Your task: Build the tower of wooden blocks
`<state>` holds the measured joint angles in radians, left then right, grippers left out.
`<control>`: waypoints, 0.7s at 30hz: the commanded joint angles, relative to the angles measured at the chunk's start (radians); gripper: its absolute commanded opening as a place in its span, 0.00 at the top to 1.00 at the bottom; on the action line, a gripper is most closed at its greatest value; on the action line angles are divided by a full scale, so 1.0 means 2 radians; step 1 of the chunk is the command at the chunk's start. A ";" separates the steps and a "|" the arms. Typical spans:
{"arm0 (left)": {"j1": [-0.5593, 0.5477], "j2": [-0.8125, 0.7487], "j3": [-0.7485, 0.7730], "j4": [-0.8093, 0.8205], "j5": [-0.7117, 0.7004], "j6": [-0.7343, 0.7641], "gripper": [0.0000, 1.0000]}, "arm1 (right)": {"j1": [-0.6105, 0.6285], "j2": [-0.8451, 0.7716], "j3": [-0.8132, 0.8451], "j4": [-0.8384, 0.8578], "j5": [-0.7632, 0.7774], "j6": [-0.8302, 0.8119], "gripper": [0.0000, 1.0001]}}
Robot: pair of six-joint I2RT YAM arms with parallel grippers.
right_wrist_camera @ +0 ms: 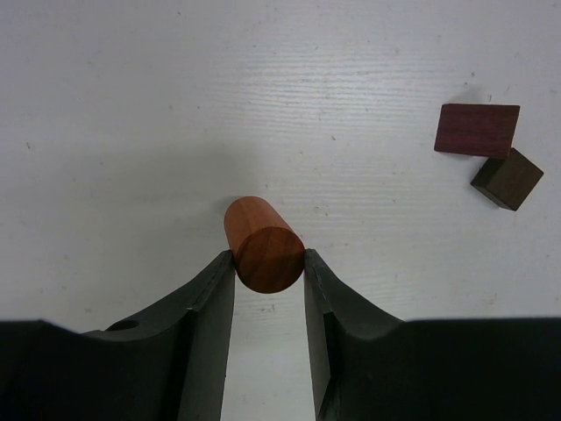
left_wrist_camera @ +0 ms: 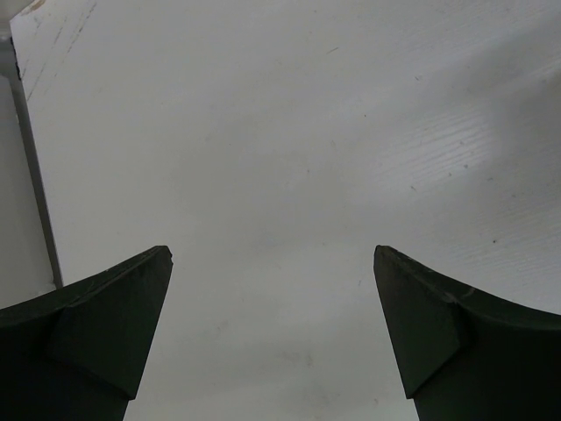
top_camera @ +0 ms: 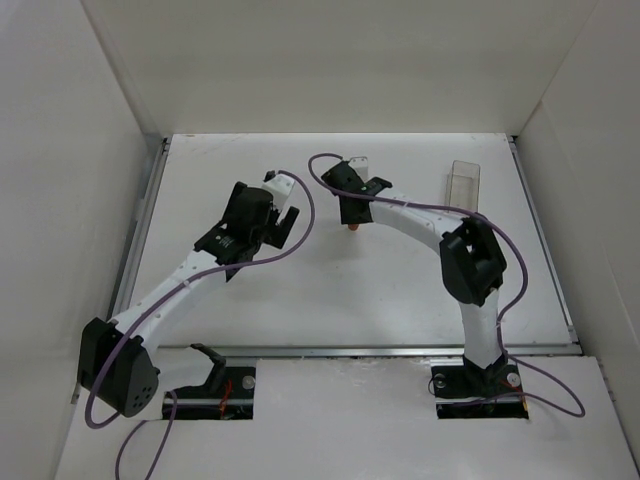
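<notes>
My right gripper [right_wrist_camera: 267, 261] is shut on an orange-brown cylinder [right_wrist_camera: 261, 239], pinching its near end between both fingertips. In the top view the cylinder [top_camera: 353, 229] shows as a small orange spot just below the right gripper [top_camera: 351, 214] at mid-table. A dark brown cube [right_wrist_camera: 507, 179] and a reddish-brown flat block [right_wrist_camera: 476, 129] lie touching on the table to the right of the cylinder; neither shows in the top view. My left gripper [left_wrist_camera: 272, 254] is open and empty over bare table, and in the top view it [top_camera: 283, 212] sits left of the right gripper.
A clear plastic rectangular container [top_camera: 463, 185] stands at the back right of the table. White walls enclose the table on the left, back and right. A metal rail [top_camera: 140, 225] runs along the table's left edge.
</notes>
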<state>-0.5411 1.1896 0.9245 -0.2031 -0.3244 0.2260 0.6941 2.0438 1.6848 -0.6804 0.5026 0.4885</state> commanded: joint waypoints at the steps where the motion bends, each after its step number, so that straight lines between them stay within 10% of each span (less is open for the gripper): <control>1: 0.003 -0.010 -0.003 0.023 0.005 -0.006 0.00 | 0.012 0.007 -0.007 0.007 0.027 0.030 1.00; 21: 0.003 -0.010 -0.003 0.038 0.010 0.009 0.00 | 0.031 0.052 0.039 -0.047 0.063 0.014 0.90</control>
<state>-0.5365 1.1896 0.9241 -0.1608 -0.3134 0.2382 0.7422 2.1342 1.7367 -0.7280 0.6281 0.5205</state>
